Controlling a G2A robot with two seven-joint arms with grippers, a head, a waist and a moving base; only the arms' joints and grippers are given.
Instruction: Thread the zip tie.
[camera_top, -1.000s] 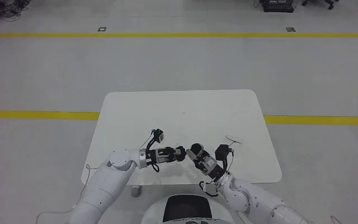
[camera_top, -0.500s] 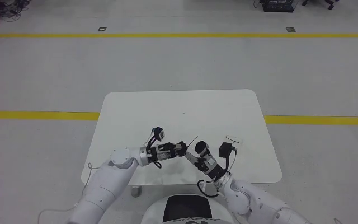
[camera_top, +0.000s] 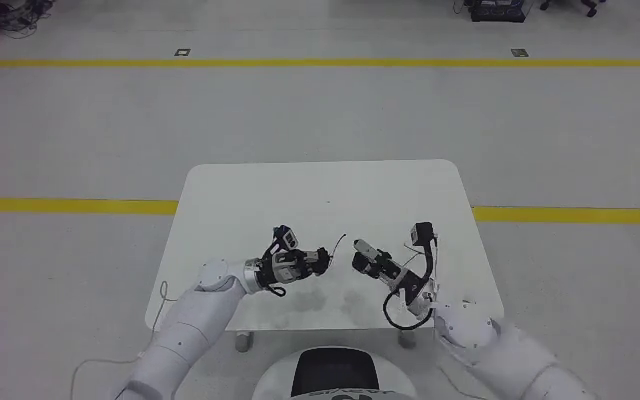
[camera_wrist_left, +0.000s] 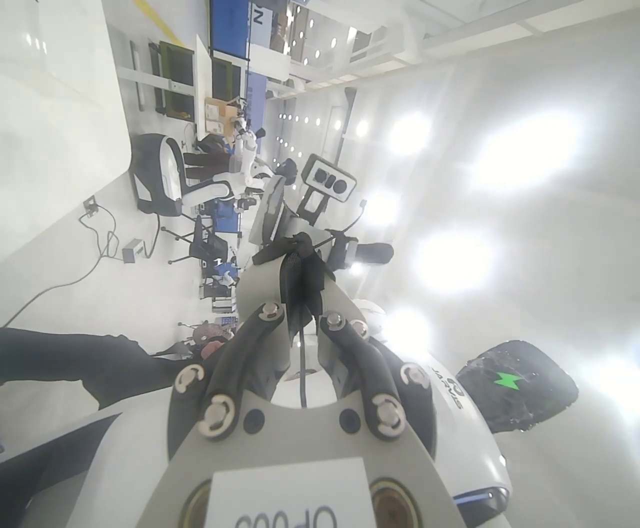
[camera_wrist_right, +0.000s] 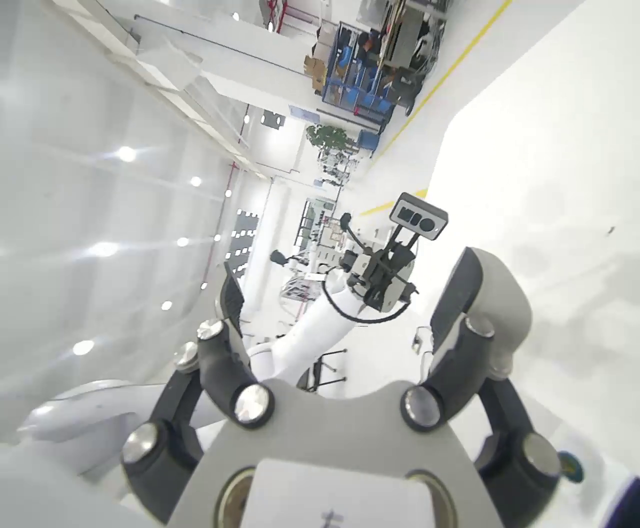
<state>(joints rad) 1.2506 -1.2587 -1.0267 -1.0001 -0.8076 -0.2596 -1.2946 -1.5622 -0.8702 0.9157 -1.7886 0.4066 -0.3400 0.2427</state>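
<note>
My left gripper (camera_top: 322, 256) hangs over the front middle of the white table (camera_top: 400, 190), shut on a thin black zip tie (camera_top: 337, 243) whose free end pokes up and to the right. In the left wrist view the zip tie (camera_wrist_left: 299, 250) is bunched between the closed fingertips of that gripper (camera_wrist_left: 300, 262), with one strand running back toward the wrist. My right gripper (camera_top: 357, 249) sits a short way to the right, facing it, apart from the tie. In the right wrist view the right gripper (camera_wrist_right: 350, 290) is open and holds nothing; beyond it are the left gripper (camera_wrist_right: 378, 280) and zip tie (camera_wrist_right: 350, 230).
Both grippers hover well in from the table's front edge (camera_top: 330, 327). The far half of the table top is bare white surface. A yellow floor line (camera_top: 90, 206) runs behind the table on both sides.
The two grippers were nearly touching; the right arm has drawn back to the right and a gap has opened. The left gripper keeps the zip tie, its free end now standing clear.
</note>
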